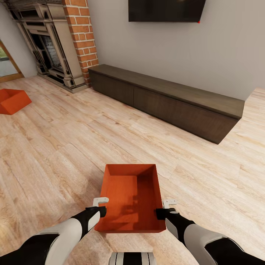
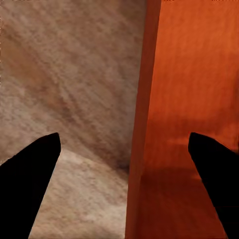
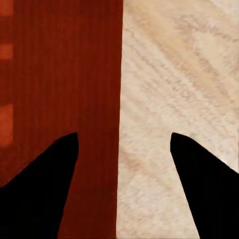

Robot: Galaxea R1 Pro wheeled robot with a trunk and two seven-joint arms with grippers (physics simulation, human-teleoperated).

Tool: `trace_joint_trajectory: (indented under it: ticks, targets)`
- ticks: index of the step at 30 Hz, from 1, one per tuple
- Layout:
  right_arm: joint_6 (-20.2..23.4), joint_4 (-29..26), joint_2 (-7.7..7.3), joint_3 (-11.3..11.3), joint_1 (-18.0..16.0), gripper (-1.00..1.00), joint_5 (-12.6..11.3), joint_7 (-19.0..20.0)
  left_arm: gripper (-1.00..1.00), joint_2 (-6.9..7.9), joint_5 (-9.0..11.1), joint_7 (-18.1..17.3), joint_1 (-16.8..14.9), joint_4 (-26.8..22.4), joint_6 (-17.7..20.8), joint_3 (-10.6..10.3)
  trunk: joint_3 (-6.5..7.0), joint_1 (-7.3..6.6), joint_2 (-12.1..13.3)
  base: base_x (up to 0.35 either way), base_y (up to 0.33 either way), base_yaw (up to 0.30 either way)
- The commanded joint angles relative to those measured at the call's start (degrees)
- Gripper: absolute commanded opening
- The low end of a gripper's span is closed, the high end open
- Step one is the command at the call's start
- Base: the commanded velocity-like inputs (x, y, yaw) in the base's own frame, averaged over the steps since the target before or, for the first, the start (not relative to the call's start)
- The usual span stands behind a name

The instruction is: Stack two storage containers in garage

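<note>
Nearest the robot, a bin (image 1: 129,198) sits on the wood floor (image 1: 55,154) between the two arms, its long walls running away from the robot. The left gripper (image 1: 100,207) is at the bin's left wall near the near corner, and the right gripper (image 1: 166,208) is at the right wall opposite. In each wrist view the fingers are spread wide with the wall's rim running between them, one finger over the bin's inside and one over the floor; neither pair has closed on the wall, so both claws are open and hold nothing.

Judged from this, the step in hand is a two-sided pinch of the walls before lifting. The risks lie there. The walls flare and look smooth, so a shallow pinch near the rim could slide off as the bin comes up. Both grips are near the near end, so the far end may sag and tip the bin forward. If one claw closes before the other, the bin could skid sideways across the planks.

Further off, a long dark cabinet (image 1: 165,103) stands against the wall under a TV (image 1: 165,10). The second bin (image 1: 13,100) rests on the floor at far left, well apart from the first, near the brick fireplace (image 1: 55,44). Both bins are in the living room.
</note>
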Motion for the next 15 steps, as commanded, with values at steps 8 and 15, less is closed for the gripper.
trace_joint_trajectory:
  ticks: [8,15]
  targets:
    - [0.16,-0.06,-0.05,0.44,-0.01,-1.0,-0.56,-0.27,-1.0,-0.07,0.19,1.46,0.01,-0.15,0.3,0.26,-0.04,-0.01,-0.01,0.0,0.0,0.0]
    - [0.16,-0.06,-0.1,0.44,-0.01,-1.0,-0.56,-0.29,-1.0,-0.14,0.19,1.49,0.01,-0.15,0.55,0.21,-0.04,-0.01,-0.01,0.0,0.0,0.0]
